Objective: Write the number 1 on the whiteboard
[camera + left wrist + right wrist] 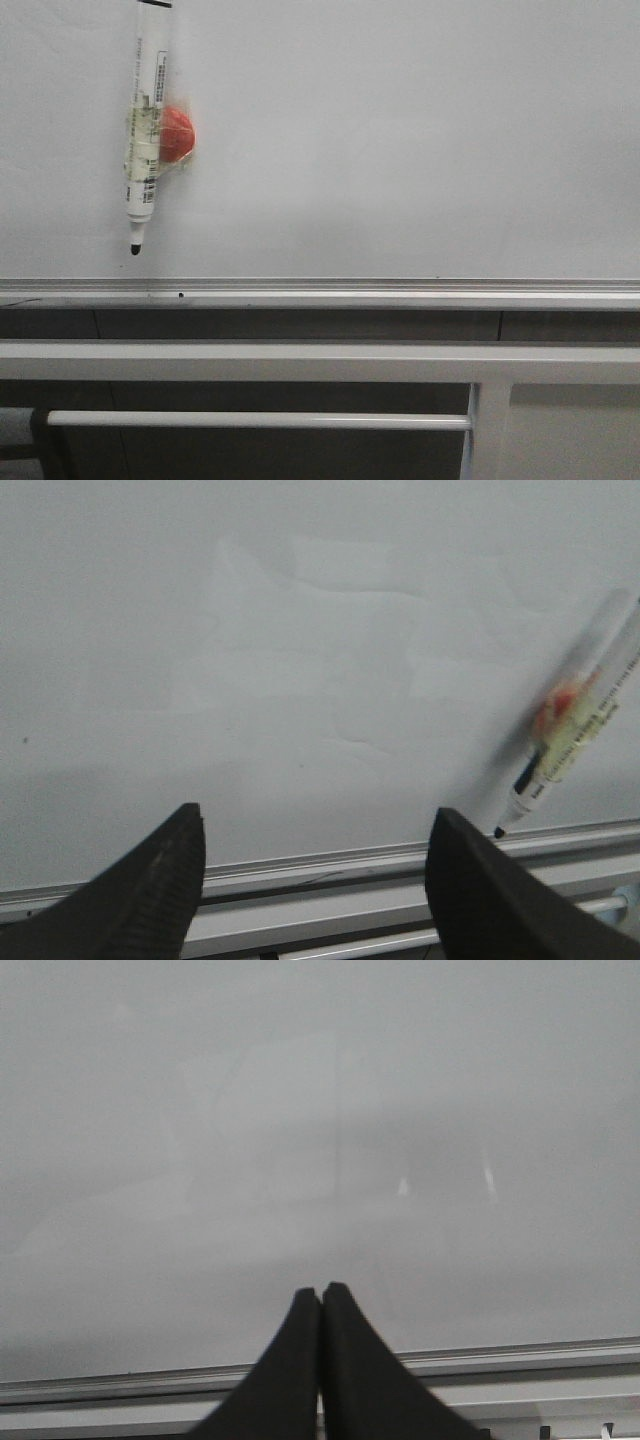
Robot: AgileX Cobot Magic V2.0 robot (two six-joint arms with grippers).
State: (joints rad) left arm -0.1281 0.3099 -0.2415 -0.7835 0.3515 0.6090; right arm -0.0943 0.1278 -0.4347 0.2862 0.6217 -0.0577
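You had the whiteboard (400,140) filling most of the front view, plain and glossy, with its silver rail (400,292) running along the lower edge and the grey-white frame bars (300,362) below that. A marker pen (145,130) hung against the board at the upper left of that view, close to upright with its black tip pointing down and stopping short of the rail; it was taped, and a red round piece (177,135) sat just beside the barrel on its right, touching it. No written stroke showed anywhere on the board that you could make out, so the number 1 was not visible on the surface in any of the three views. Your left gripper (315,865) stood released: its two dark fingers (150,900) were spread well apart, facing the board and the rail, with nothing between them. In that wrist view the pen appeared blurred and tilted, its tip just above the rail and near one finger but apart from it. Your right gripper (320,1295) was clenched, its two fingers (285,1370) pressed together tip to tip with nothing held, aimed at a bare stretch of the board just above the rail. Neither gripper appeared in the front view, and neither was touching the pen.
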